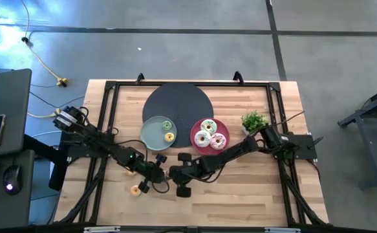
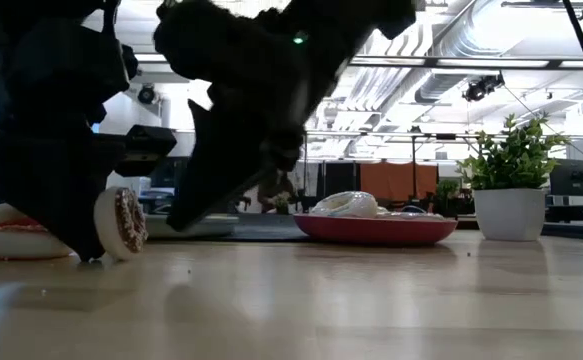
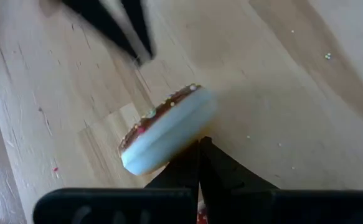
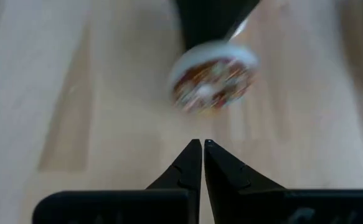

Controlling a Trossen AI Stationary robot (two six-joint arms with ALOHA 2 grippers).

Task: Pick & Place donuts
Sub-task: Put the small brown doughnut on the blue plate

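Observation:
A white donut with brown sprinkled icing stands on its edge on the wood table between my two grippers, icing turned toward the right one. My left gripper is shut, with its tips against the donut's white back. My right gripper is also shut and stops a short way before the icing. An orange-iced donut lies flat nearby. Three larger donuts sit on the pink plate. Two tiny ones are on the grey-green plate. My left gripper touches the donut with its shut fingertips at the lower rim of the white back, coming in low along the table. The donut is not pinched. It stands tilted on its edge on the table, leaning toward these fingertips.
A round black mat lies at the far middle under the plates' far edges. A small potted plant stands at the right. Bare wood lies near the front edge. Black frame rails run along the table sides.

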